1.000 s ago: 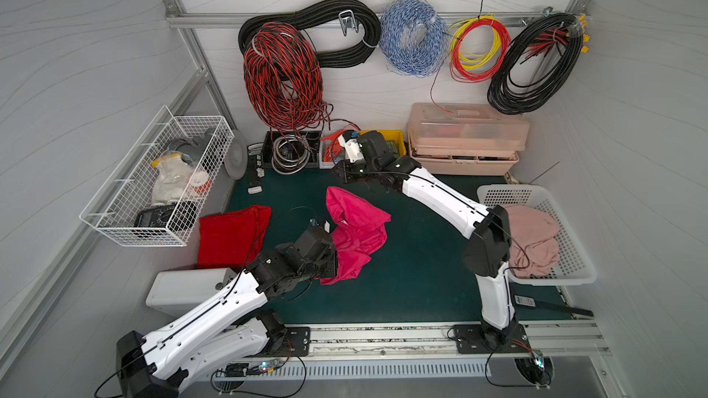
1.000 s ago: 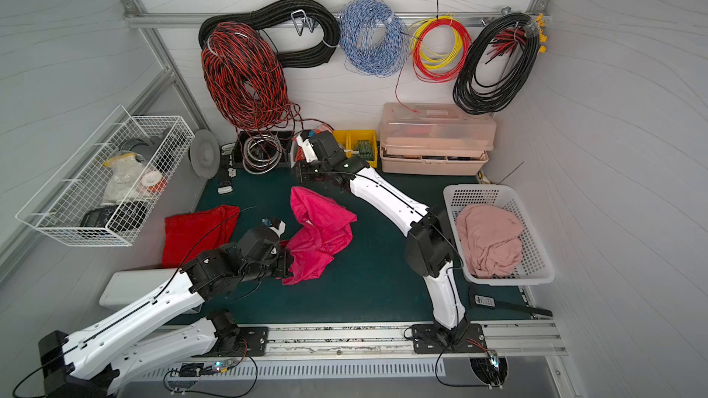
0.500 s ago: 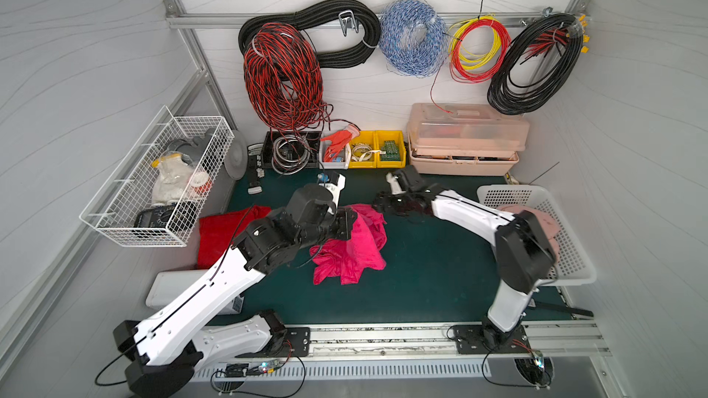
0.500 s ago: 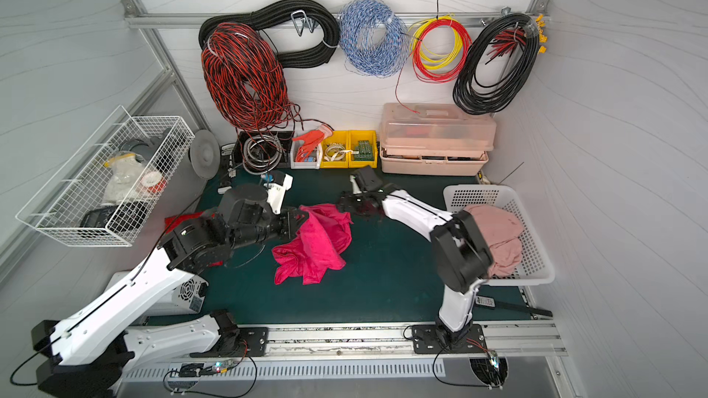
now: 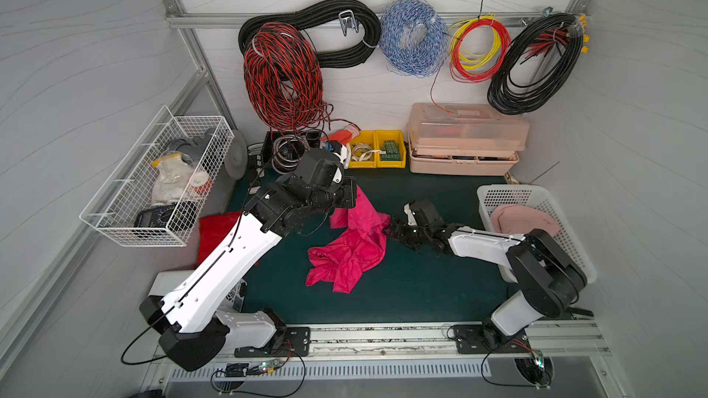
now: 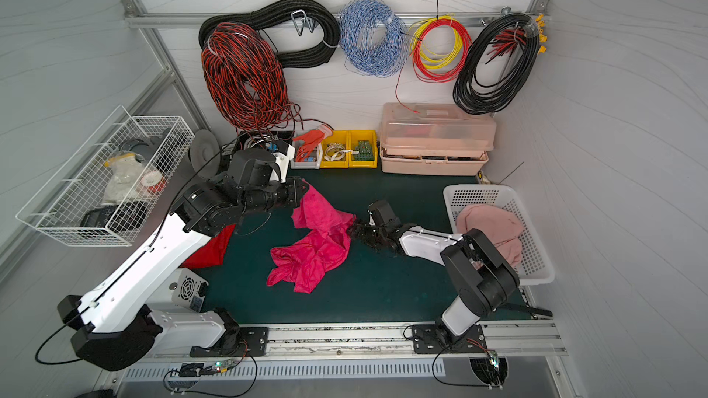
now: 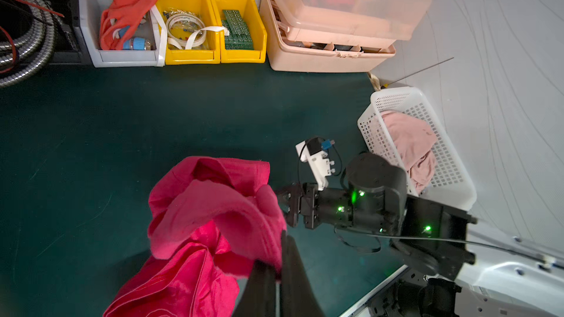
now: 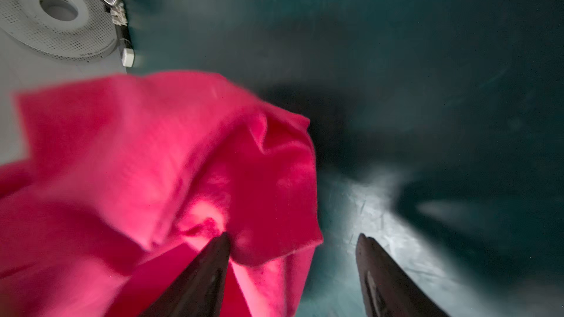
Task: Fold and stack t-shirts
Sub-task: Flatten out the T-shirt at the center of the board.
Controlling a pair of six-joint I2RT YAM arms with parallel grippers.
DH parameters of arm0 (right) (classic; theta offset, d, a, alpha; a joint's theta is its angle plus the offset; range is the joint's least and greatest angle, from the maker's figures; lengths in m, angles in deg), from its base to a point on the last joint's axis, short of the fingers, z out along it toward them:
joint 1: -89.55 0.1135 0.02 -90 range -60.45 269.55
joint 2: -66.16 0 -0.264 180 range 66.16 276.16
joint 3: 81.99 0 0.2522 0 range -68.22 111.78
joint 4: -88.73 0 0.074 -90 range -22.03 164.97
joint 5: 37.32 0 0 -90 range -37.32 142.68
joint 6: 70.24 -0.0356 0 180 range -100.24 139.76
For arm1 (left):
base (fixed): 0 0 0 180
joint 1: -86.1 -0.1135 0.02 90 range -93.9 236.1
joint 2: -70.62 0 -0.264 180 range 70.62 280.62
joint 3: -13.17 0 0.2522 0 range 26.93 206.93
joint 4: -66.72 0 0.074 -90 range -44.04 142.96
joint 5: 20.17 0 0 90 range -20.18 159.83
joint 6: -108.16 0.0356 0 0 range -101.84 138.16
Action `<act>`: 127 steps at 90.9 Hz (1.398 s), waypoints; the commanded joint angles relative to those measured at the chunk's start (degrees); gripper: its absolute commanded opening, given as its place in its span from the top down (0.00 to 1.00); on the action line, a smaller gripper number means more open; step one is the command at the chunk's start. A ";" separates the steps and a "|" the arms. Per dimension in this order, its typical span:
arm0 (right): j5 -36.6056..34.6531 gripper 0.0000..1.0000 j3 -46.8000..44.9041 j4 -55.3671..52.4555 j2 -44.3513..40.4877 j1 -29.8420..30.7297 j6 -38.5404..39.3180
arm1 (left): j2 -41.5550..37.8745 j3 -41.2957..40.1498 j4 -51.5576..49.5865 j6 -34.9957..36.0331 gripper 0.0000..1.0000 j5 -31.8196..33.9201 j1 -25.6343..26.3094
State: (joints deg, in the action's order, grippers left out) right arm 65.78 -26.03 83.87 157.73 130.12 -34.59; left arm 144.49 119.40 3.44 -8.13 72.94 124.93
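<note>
1. Left gripper: the jaws are clenched on an edge of the magenta t-shirt, with a fold of cloth pinched between them. The arm rises steeply from the near rail. Its wrist is turned toward the middle of the green mat and holds that edge lifted.
2. Right gripper: the jaws are spread apart and grasp nothing. One finger lies against the shirt's opposite edge, and the other stands over bare mat. The forearm lies low, nearly flat, and reaches in from the side of the white basket.
3. Magenta t-shirt: it is crumpled at the mat's middle, between the two grippers. One corner is drawn up to the left gripper, and the rest is bunched in loose folds on the mat.
4. Red t-shirt: it lies at the mat's left edge, partly hidden beneath the left arm and apart from the magenta one.
</note>
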 commanded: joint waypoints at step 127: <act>-3.22 0.34 37.50 -26.68 14.26 -8.16 16.73 | -8.42 10.51 -6.86 4.46 1.00 -4.46 -5.45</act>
State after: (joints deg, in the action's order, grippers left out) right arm 64.10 23.76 54.50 181.76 123.89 -17.89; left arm 137.21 135.18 -5.63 -3.69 68.09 119.88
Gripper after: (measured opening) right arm 0.660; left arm 0.076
